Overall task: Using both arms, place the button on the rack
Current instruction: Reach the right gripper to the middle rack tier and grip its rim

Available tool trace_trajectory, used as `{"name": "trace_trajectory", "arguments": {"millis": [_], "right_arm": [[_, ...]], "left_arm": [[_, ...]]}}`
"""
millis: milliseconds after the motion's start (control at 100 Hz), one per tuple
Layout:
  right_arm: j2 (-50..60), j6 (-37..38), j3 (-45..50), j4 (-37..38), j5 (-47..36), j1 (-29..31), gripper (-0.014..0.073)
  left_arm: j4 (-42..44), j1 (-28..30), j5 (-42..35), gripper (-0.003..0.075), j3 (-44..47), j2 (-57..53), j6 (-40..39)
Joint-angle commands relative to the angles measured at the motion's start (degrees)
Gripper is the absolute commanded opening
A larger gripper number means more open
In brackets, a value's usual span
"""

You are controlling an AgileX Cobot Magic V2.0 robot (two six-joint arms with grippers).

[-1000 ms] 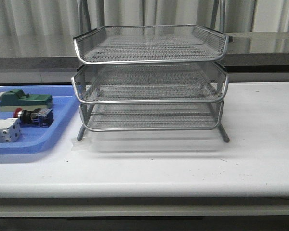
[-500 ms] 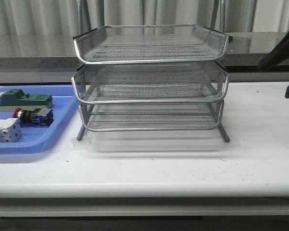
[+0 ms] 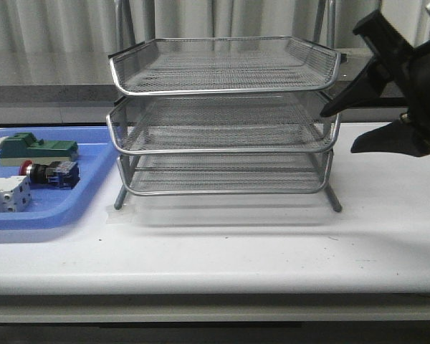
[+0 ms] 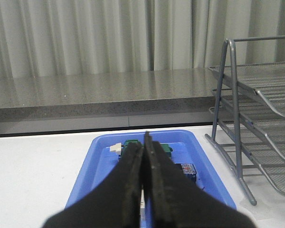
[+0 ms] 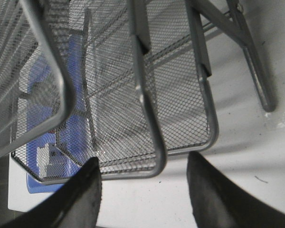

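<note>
right now, jaws part open and empty on the right gripper [image 3: 344, 129], level with the rack's [image 3: 222, 118] middle tier toward the right edge of the tabletop. pressed shut, holding nothing, on the left gripper [image 4: 143, 156], above the blue tray [image 3: 93, 204] by the left edge. button [image 3: 51, 173] lying in that tray, untouched. best to steady the rack first, then open left over the red cap.

The room is evenly and softly lit from above. The silver three-tier wire-mesh rack [image 3: 222, 118] throws a pale, blurred shadow on the white table [image 3: 222, 247] just near its front. The grey polished ledge [image 4: 85, 92] far behind reflects the curtain weakly. In the wrist views the near black fingers [image 5: 211, 194] are out of focus.
</note>
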State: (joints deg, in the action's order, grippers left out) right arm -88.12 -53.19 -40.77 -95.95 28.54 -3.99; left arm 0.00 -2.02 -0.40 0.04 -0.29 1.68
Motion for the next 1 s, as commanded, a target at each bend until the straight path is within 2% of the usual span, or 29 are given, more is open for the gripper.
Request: {"name": "trace_trajectory", "arguments": {"millis": [0, 360, 720, 840, 990], "right_arm": [[-1.5, -1.9, -3.2, -2.8, 3.7, -0.1, 0.0421], [-9.5, -2.6, -9.1, -3.1, 9.0, -0.1, 0.0413], [-10.4, -2.6, -8.4, -1.7, 10.0, -0.1, 0.0076], [-10.4, -2.6, -7.6, -0.5, 10.0, -0.1, 0.0036], [-10.3, -2.8, -4.5, -0.2, 10.9, -0.1, 0.0032]], "left_arm": [[0.0, 0.0, -4.6, -0.0020, 2.8, -1.9, -0.6], [0.0, 0.0, -4.6, -0.0020, 2.8, -1.9, -0.6], [0.0, 0.0, -4.6, -0.0020, 2.8, -1.9, -0.6], [0.0, 0.0, -4.6, -0.0020, 2.8, -1.9, -0.6], [0.0, 0.0, -4.6, -0.0020, 2.8, -1.9, -0.6]]}}
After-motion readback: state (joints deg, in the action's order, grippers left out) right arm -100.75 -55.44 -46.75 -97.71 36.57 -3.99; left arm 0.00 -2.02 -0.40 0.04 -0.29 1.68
